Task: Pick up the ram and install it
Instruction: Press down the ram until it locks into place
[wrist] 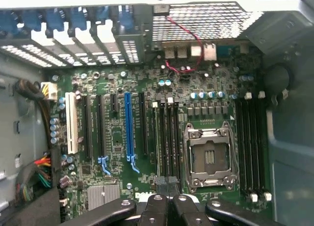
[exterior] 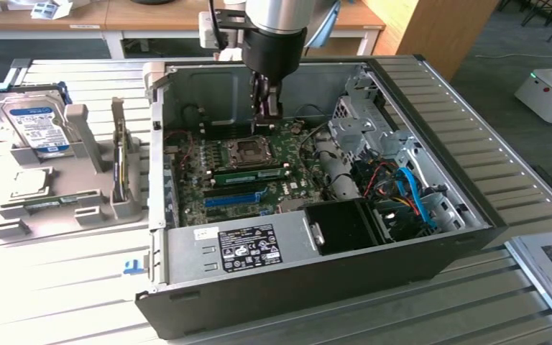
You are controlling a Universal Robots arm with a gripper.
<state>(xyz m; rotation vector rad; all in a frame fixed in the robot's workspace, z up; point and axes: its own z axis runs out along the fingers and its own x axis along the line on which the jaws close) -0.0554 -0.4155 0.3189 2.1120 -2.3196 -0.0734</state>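
Note:
The ram (exterior: pixel 249 174), a long green stick with black chips, stands on edge in a slot of the motherboard (exterior: pixel 199 194), just beside the CPU socket (exterior: pixel 248 149). My gripper (exterior: pixel 267 109) hangs inside the open computer case, high above the memory slots on the near side of the socket, apart from the ram. Its fingers are pressed together with nothing between them. In the wrist view the shut gripper (wrist: pixel 168 194) looks down on the CPU socket (wrist: pixel 207 157) and the black memory slots (wrist: pixel 166 138) beside it.
The case walls (exterior: pixel 161 144) and the drive cage (exterior: pixel 372 122) hem in the board. The power supply (exterior: pixel 247 248) fills the near end. On the exterior view's left a grey holder (exterior: pixel 94 208) carries a hard drive (exterior: pixel 37 126) and another green stick (exterior: pixel 51 201).

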